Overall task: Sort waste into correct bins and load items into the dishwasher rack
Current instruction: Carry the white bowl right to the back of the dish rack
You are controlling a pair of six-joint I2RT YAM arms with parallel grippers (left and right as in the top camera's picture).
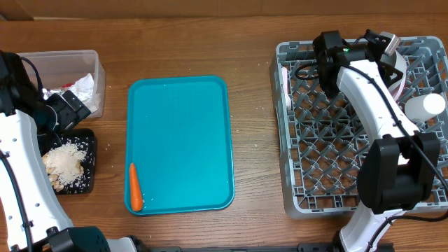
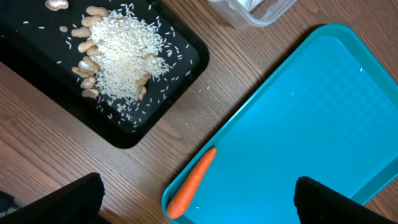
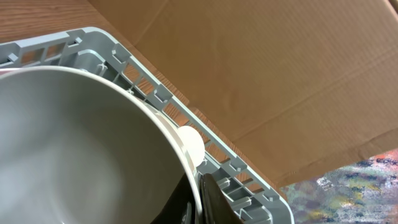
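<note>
Left wrist: left end effector (image 2: 199,202) wide open, carrot (image 2: 191,182) lying beneath gap; right end effector (image 3: 196,200) clamped on bowl (image 3: 81,143) rim.

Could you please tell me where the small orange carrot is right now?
In the overhead view, the small orange carrot lies in the near-left corner of the flat teal tray, along its left rim, beside the shallow black tray.

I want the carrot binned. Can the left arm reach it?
Probably yes. The left pincer is wide open, and the carrot lies bare at the tray's near edge, with nothing covering it or standing in between.
</note>
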